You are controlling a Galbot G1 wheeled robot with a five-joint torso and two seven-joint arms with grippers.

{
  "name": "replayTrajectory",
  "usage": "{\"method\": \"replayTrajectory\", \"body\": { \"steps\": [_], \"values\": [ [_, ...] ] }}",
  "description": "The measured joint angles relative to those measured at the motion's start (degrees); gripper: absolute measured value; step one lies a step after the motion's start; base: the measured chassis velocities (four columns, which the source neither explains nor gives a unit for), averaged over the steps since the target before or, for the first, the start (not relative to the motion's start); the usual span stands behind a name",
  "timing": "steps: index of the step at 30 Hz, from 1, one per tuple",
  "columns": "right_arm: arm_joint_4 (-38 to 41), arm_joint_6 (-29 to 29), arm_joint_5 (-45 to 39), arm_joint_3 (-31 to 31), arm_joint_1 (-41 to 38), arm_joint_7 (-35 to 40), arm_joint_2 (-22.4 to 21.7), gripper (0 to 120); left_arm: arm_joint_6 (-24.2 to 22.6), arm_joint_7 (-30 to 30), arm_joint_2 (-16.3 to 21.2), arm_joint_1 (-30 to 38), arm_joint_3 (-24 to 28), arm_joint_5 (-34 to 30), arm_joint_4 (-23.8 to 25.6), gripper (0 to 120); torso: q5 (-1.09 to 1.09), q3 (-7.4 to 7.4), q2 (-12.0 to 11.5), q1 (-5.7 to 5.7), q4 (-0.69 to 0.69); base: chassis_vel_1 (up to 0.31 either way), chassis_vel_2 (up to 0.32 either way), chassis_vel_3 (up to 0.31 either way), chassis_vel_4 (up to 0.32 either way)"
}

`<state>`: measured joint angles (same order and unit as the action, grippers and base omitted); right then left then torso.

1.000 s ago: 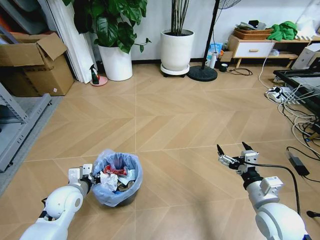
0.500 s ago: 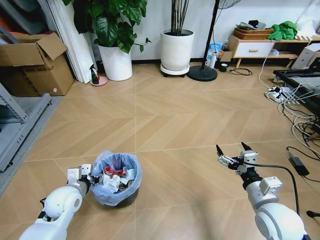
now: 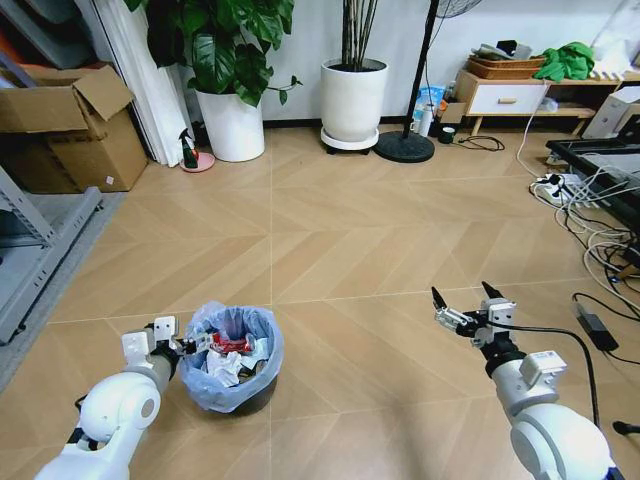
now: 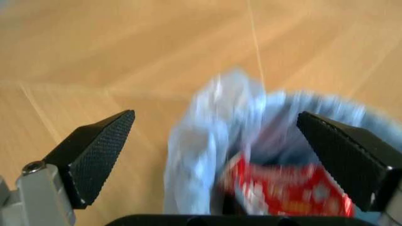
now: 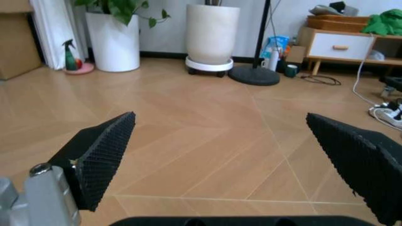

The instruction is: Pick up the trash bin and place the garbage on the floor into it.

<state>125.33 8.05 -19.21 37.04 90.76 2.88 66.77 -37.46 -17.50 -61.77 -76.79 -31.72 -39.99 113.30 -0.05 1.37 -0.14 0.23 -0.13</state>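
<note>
The trash bin point(image 3: 236, 390), small and black with a crinkly light-blue bag, stands on the floor point(image 3: 360, 240) at lower left. The garbage lies inside it: a red crushed piece point(image 3: 232, 344) and white paper wads point(image 3: 220, 366). My left gripper point(image 3: 193, 347) is at the bin's left rim, open. In the left wrist view the left gripper point(image 4: 215, 117) is spread wide, with the bag's rim point(image 4: 207, 117) and the red piece point(image 4: 283, 188) just ahead between the fingers. My right gripper point(image 3: 462, 305) hovers open and empty over bare floor at lower right; the right wrist view shows the right gripper point(image 5: 220, 117) open too.
Two white plant pots point(image 3: 232, 125) point(image 3: 353, 100) and a round black stand base point(image 3: 405, 147) line the far wall. A cardboard box point(image 3: 70, 130) and a metal rack point(image 3: 30, 270) stand at left. Cables and a power strip point(image 3: 560, 188) crowd the right side.
My left wrist has drawn back a little to the left, away from the bin's rim. The bin and the right arm have stayed where they were.
</note>
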Motion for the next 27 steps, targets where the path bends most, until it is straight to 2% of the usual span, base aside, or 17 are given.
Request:
{"method": "replayTrajectory", "body": {
  "steps": [4,9,10,11,12,14,16,17,18,21,23,25,27],
  "values": [
    [0.6,0.38,-0.61,0.49,-0.05,0.35,0.07,100,3.28,0.11,-0.7,-0.77,-1.26,0.48,1.7,100,0.0,0.0,0.0,0.0,0.0,0.0,0.0,0.0,0.0],
    [2.35,1.42,-1.47,1.45,0.6,1.5,1.38,100,13.86,4.37,-2.21,-3.57,-5.57,6.12,4.8,100,0.0,0.0,0.0,0.0,0.0,0.0,0.0,0.0,0.0],
    [2.35,1.42,-1.47,1.45,0.6,1.5,1.38,100,13.86,4.37,-2.21,-3.57,-5.57,6.12,4.8,100,0.0,0.0,0.0,0.0,0.0,0.0,0.0,0.0,0.0],
    [3.57,1.91,-1.41,2.27,1.84,1.86,3.14,100,18.01,5.79,-3.54,-5.95,-7.9,8.7,6.83,100,-0.01,0.0,0.0,0.0,0.0,0.0,0.0,0.0,0.0],
    [4.23,2.11,-1.15,2.91,2.8,1.94,4.2,100,19.43,6.08,-4.39,-7.47,-9.04,9.74,8.3,100,-0.01,-0.01,0.0,0.0,0.0,0.0,0.0,0.0,0.0],
    [4.83,2.32,-0.62,3.61,3.81,1.97,5.38,100,20.26,6.22,-5.2,-8.86,-9.92,10.79,9.6,100,0.0,-0.01,0.0,0.0,0.01,0.0,0.0,0.0,0.0],
    [5.97,2.36,0.66,4.47,5.94,1.93,7.27,100,20.93,6.64,-7.43,-11.62,-11.46,13.54,12.26,100,0.01,-0.01,0.0,0.0,0.0,0.0,0.0,0.0,0.0],
    [6.92,2.37,1.73,4.64,7.6,1.87,8.52,100,21.04,7.02,-9.81,-13.32,-12.11,15.64,13.99,100,0.0,-0.01,0.0,0.0,0.0,0.0,0.0,0.0,0.0],
    [6.92,2.37,1.73,4.64,7.6,1.87,8.52,100,21.04,7.02,-9.81,-13.32,-12.11,15.64,13.99,100,0.0,-0.01,0.0,0.0,0.0,0.0,0.0,0.0,0.0],
    [8.79,2.09,3.66,4.85,10.2,1.77,10.84,100,22.76,11.37,-16.61,-17.13,-13.16,23.73,16.73,100,0.0,-0.01,0.0,0.0,0.01,0.0,0.0,0.0,0.0],
    [9.03,2.0,3.82,5.01,10.44,1.76,11.02,100,23.07,11.79,-17.57,-17.56,-13.11,24.89,17.21,100,0.0,-0.01,0.0,0.0,0.01,0.0,0.0,0.0,0.0],
    [9.8,1.85,4.28,5.62,11.05,1.75,11.37,100,22.92,12.15,-20.28,-18.49,-12.12,27.02,19.39,100,0.0,-0.01,0.0,0.0,0.01,0.0,0.0,0.0,0.0],
    [10.1,1.85,4.4,5.74,11.18,1.76,11.38,100,22.45,11.73,-20.76,-18.67,-11.56,27.41,20.21,100,0.01,-0.01,0.0,0.0,0.0,0.0,0.0,0.0,0.0]
  ]
}}
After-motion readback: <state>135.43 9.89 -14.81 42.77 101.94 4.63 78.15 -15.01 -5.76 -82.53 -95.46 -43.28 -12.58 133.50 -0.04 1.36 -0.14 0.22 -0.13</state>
